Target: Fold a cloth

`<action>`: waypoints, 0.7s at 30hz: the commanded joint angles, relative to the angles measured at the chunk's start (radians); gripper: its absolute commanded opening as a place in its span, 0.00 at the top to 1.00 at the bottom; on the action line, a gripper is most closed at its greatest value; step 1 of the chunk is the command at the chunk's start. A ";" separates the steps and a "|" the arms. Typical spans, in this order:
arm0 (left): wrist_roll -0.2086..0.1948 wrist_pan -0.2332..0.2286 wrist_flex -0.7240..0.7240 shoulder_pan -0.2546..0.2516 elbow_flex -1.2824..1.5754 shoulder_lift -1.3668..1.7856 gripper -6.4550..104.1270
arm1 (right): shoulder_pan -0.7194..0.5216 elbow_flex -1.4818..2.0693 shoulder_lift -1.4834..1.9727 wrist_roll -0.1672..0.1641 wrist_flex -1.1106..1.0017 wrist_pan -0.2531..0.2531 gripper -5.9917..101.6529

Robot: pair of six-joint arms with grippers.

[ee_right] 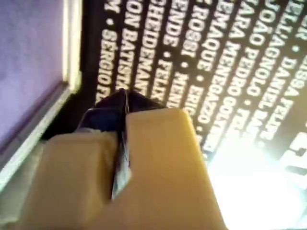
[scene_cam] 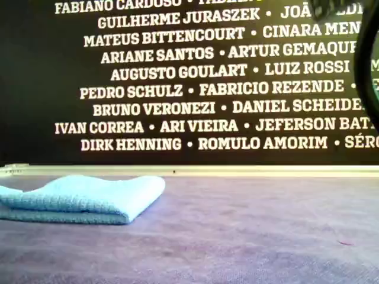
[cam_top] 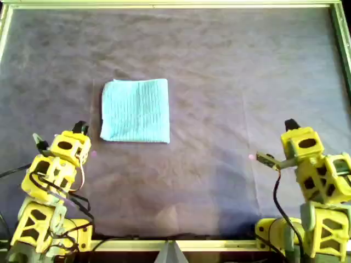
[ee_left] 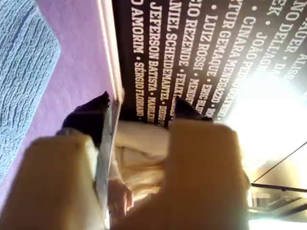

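So the cloth (cam_top: 135, 110) was lying folded into a neat squarish pad on the purple-grey table cover (cam_top: 230, 71), a bit toward the overhead view's left and roughly mid-depth. In the exterior view it sat at the left (scene_cam: 83, 198), layers stacked, rounded fold edge pointing to that view's right, nothing touching it.

My first gripper (ee_left: 141, 108) was the one near the cloth: its wrist view caught the ribbed blue fabric (ee_left: 21, 72) off to one side, which matches the yellow arm at the overhead view's lower left (cam_top: 81, 129). Its jaws were spread apart with nothing between them, just beside the cloth's near corner but not on it.

My second gripper (ee_right: 123, 98) was over at the overhead view's lower right (cam_top: 290, 125), well apart from the cloth. Its fingertips were pressed together, empty, over bare table cover.
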 commanded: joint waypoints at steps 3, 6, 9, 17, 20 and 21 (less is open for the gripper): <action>-0.008 -0.008 -0.009 0.006 -0.014 0.014 0.52 | -0.011 0.034 0.044 0.005 -0.071 -0.005 0.93; 0.002 -0.011 -0.009 0.012 -0.014 0.012 0.52 | -0.008 0.049 0.044 0.005 -0.072 -0.014 0.93; 0.003 -0.011 -0.009 0.041 -0.014 0.015 0.52 | -0.012 0.061 0.044 0.005 -0.072 0.002 0.93; 0.003 -0.008 0.000 0.209 -0.014 0.021 0.52 | 0.008 0.179 0.046 0.005 -0.074 0.000 0.93; 0.003 -0.009 0.095 0.225 -0.014 0.021 0.52 | 0.006 0.235 0.046 -0.009 -0.074 0.000 0.93; 0.003 -0.009 0.147 0.241 -0.014 0.021 0.52 | 0.005 0.256 0.048 -0.011 -0.074 0.000 0.93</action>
